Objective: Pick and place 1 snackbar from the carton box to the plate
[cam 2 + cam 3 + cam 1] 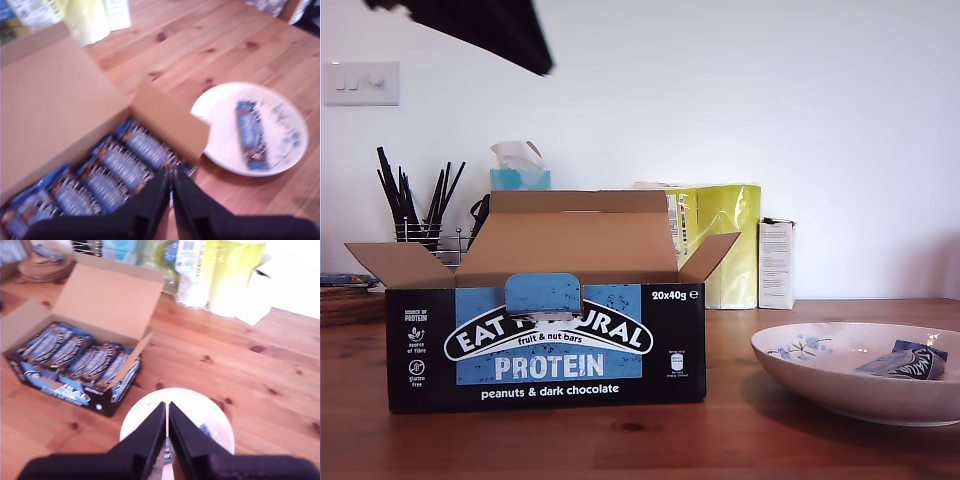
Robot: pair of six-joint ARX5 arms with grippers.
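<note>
Closed fingers (pixel 167 412) of the second gripper (pixel 167 440) hover right over the plate (pixel 215 420), where the snackbar (pixel 251 134) already lies lengthwise. First gripper (pixel 171 192), empty and pinched shut too, hangs at the carton box (pixel 60 115) edge.

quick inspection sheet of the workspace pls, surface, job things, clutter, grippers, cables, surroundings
surface: wooden table, knotty planks, bare between the items.
job's things: carton box open, flaps up, rows of bars inside; plate beside it at the exterior view's right; snackbar lying in the plate.
clutter: yellow-green packet, white carton, tissue box, wire holder of dark sticks.
grippers: my first gripper above the box's edge, jaws together; my second gripper above the plate, jaws together; neither holds anything.
cables: nothing seen.
surroundings: white wall, light switch.
</note>
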